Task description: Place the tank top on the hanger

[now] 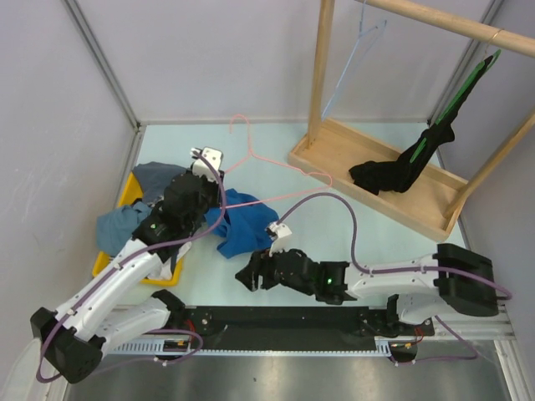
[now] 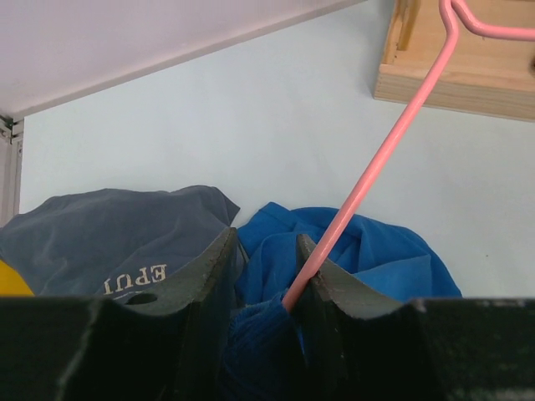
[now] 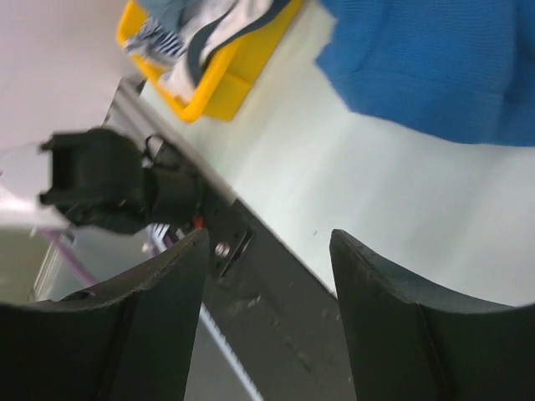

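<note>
The pink wire hanger (image 1: 292, 164) is held tilted above the table, its hook toward the back wall. My left gripper (image 1: 211, 189) is shut on one of its wire arms, with a fold of the royal-blue tank top (image 1: 242, 221) pinched between the jaws. In the left wrist view the hanger (image 2: 393, 138) runs up from the gripper (image 2: 266, 244), and the tank top (image 2: 376, 259) is bunched just beyond the fingers. My right gripper (image 1: 248, 276) is open and empty, low over the table just in front of the tank top. In the right wrist view (image 3: 267, 238) the tank top (image 3: 435, 67) is apart from it.
A yellow bin (image 1: 125, 194) at the left holds a dark grey-navy printed shirt (image 1: 159, 175) and a teal garment (image 1: 117, 224). A wooden rack (image 1: 376, 180) at back right carries a light blue hanger (image 1: 351, 63) and a green hanger with black cloth (image 1: 418, 154). A black rail (image 1: 276, 322) runs along the front.
</note>
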Robot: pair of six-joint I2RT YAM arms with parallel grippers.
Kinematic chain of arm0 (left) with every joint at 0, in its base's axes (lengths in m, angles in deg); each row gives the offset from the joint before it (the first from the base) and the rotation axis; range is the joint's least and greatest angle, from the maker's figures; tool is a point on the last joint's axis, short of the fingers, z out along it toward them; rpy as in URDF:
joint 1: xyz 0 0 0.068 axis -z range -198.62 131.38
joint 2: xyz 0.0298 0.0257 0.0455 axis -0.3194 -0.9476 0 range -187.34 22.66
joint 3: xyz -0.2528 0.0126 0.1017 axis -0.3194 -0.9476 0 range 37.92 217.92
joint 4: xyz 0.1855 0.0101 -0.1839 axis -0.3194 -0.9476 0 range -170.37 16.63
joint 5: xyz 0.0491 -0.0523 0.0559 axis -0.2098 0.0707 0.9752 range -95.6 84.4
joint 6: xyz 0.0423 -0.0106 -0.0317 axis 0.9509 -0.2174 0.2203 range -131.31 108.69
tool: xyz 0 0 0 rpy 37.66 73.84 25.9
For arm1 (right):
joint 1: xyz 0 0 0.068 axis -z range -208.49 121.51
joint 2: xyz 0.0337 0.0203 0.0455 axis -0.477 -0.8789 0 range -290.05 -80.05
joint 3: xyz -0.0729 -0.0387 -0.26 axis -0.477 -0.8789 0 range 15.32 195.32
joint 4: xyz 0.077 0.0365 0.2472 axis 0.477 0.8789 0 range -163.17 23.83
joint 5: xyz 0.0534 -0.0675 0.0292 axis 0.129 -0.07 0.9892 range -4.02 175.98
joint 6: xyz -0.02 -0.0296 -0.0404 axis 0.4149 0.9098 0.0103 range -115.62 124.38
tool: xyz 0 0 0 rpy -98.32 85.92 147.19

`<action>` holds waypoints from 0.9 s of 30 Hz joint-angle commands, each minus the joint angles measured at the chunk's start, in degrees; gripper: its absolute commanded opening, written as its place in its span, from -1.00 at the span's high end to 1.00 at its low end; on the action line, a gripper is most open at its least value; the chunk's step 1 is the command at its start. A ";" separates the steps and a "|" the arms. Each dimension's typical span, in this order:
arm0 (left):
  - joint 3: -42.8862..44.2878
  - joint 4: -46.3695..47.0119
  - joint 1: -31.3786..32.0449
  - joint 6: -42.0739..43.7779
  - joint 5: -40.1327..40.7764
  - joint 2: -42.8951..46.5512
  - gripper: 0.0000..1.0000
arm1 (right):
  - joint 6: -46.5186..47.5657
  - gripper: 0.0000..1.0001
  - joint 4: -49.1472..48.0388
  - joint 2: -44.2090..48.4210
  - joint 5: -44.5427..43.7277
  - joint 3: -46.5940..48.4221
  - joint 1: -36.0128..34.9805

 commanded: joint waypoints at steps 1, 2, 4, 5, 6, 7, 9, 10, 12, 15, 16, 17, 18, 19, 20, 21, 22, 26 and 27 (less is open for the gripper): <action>-0.32 2.43 0.35 -1.98 0.71 2.67 1.00 | -6.82 -0.31 -8.74 -5.11 -15.10 1.52 -2.29; -0.32 2.25 0.26 -1.89 0.62 3.02 1.00 | -7.17 -0.32 -10.14 -6.16 -19.30 1.69 -3.08; -0.23 2.25 0.35 -1.89 0.44 3.37 1.00 | -7.01 -0.33 -11.55 -9.59 -22.49 2.57 -4.75; -0.23 2.08 0.35 -1.98 0.44 3.63 1.00 | -6.74 -0.34 -12.78 -10.65 -24.94 3.01 -5.10; -0.23 1.99 0.35 -1.89 0.36 3.90 1.00 | -6.83 -0.35 -13.14 -12.83 -26.36 3.62 -5.37; -0.32 1.99 0.35 -1.89 0.44 3.99 1.00 | -6.91 -0.36 -13.75 -13.90 -27.50 4.24 -5.55; -0.41 1.90 0.35 -1.98 0.44 4.51 1.00 | -7.00 -0.36 -15.77 -15.92 -29.70 4.95 -5.55; -0.41 1.90 0.35 -1.98 0.36 4.69 1.00 | -6.04 -0.36 -16.56 -17.93 -30.32 5.38 -5.72; -0.41 1.72 0.35 -3.28 0.01 4.95 1.00 | -5.25 -0.40 -18.67 -19.79 -32.87 6.79 -5.90; -0.49 1.63 0.35 -3.38 0.00 5.39 1.00 | -2.17 -0.43 -23.33 -23.13 -35.59 7.76 -5.81; -0.58 1.64 0.35 -3.47 0.09 5.48 1.00 | -1.47 -0.43 -24.21 -24.53 -36.29 8.11 -5.81; -0.58 1.64 0.35 -3.47 0.09 5.57 1.00 | -0.16 -0.44 -25.87 -25.41 -37.43 8.90 -5.81; -0.76 1.64 0.35 -3.47 0.09 5.66 1.00 | 0.38 -0.44 -26.58 -26.21 -38.14 9.34 -5.81; -0.76 1.55 0.35 -3.56 0.00 5.74 1.00 | 0.90 -0.44 -27.37 -27.00 -38.58 9.60 -5.72; -0.76 1.46 0.35 -3.56 -0.08 5.83 1.00 | 1.60 -0.45 -29.12 -28.31 -39.28 9.78 -5.55; -0.85 1.46 0.35 -3.56 -0.08 5.83 1.00 | 2.92 -0.45 -30.18 -28.84 -39.64 10.04 -5.29; -0.85 1.46 0.35 -3.56 -0.08 5.83 1.00 | 4.06 -0.44 -31.41 -29.37 -39.99 9.87 -5.11; -0.93 1.46 0.35 -3.65 -0.08 6.01 1.00 | 7.93 -0.41 -38.18 -31.83 -42.80 9.87 -4.14; -1.02 1.46 0.26 -3.73 -0.17 5.92 1.00 | 7.94 -0.41 -38.71 -32.10 -42.80 9.87 -3.79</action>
